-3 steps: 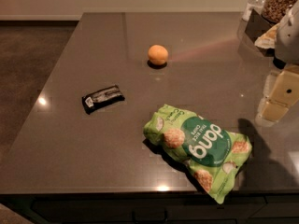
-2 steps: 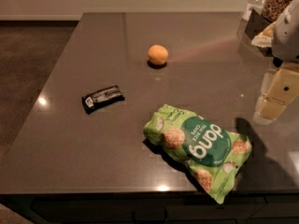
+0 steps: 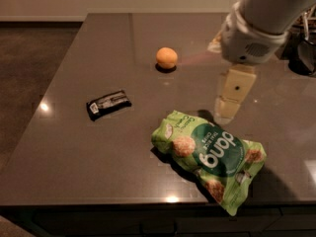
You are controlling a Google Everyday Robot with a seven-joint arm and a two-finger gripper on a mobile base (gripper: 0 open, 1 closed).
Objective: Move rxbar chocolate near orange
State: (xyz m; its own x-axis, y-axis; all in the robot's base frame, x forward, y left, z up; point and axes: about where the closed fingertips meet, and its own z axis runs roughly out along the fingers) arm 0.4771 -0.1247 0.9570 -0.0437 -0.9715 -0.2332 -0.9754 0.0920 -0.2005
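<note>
- Hanging over the right half of the dark table (image 3: 89, 172), the gripper (image 3: 226, 110) points down, with its tip well above the tabletop.
- The arm (image 3: 269, 14) enters from the upper right corner. Its white wrist sits directly above the gripper.
- Gripper state: it is fully open. The bar, the orange and the bag all lie on the table, apart from the gripper.
- Chocolate bar (image 3: 108, 103): a small, flat black wrapper with a white patch at its left end. It lies flat on the table, well to the left of the gripper as the camera sees it, below the height of the gripper's tip. It is slightly tilted, with the right end farther from the camera.
- Orange (image 3: 167, 58): sits on the table to the left of the gripper and beyond it, nearer the gripper than the bar is. It is well apart from the bar, farther back and to the right.
- Green snack bag (image 3: 210, 154): lies flat just in front of the gripper, on the camera side. Its upper edge is well below the gripper's tip, and they do not touch.
- Dark objects (image 3: 306, 53) stand at the table's right edge, to the right of the gripper and beyond it.
</note>
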